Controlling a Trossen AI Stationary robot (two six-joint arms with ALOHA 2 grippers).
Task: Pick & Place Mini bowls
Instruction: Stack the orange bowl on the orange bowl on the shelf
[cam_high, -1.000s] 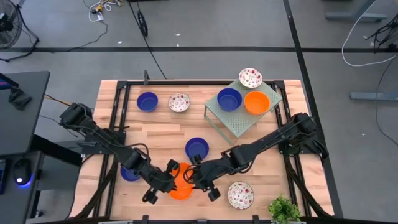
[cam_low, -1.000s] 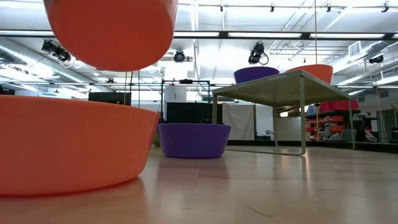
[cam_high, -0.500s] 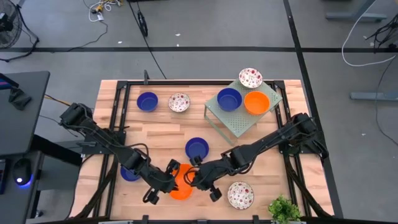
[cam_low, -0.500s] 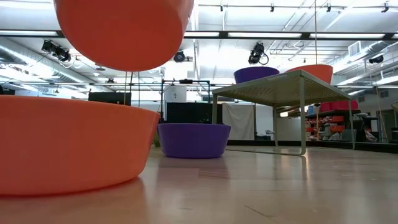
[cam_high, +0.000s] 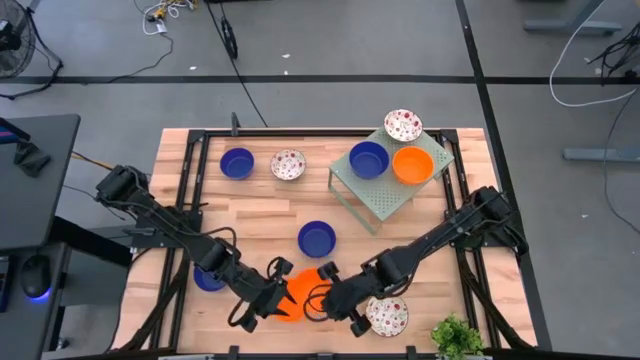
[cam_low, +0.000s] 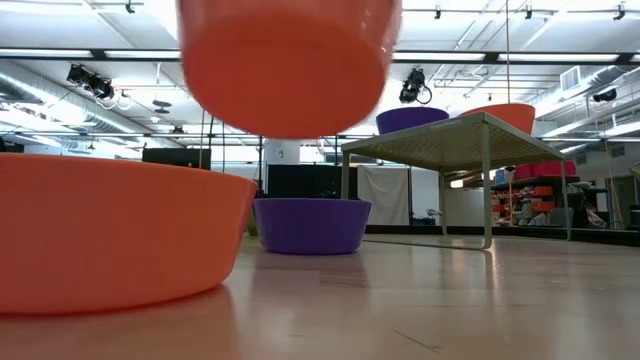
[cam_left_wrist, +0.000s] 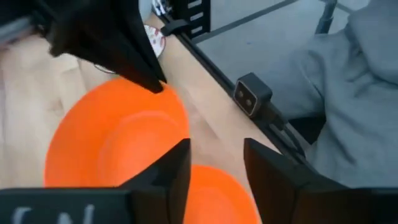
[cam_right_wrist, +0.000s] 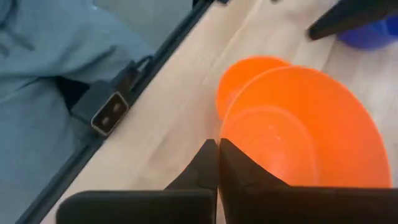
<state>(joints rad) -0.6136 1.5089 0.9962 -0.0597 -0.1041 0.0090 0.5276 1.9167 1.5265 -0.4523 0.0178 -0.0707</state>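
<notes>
Right gripper (cam_right_wrist: 217, 163) jaws pinched on rim of orange bowl (cam_right_wrist: 298, 130), held aloft directly above second orange bowl (cam_low: 110, 235) on tabletop (cam_low: 430, 300). Left gripper (cam_left_wrist: 214, 171) jaws apart, empty, just beside.

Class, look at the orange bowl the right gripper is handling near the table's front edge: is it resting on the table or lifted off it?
Lifted. In the low view the orange bowl hangs clear above the table, and the right wrist view shows the right gripper shut on its rim.
</notes>
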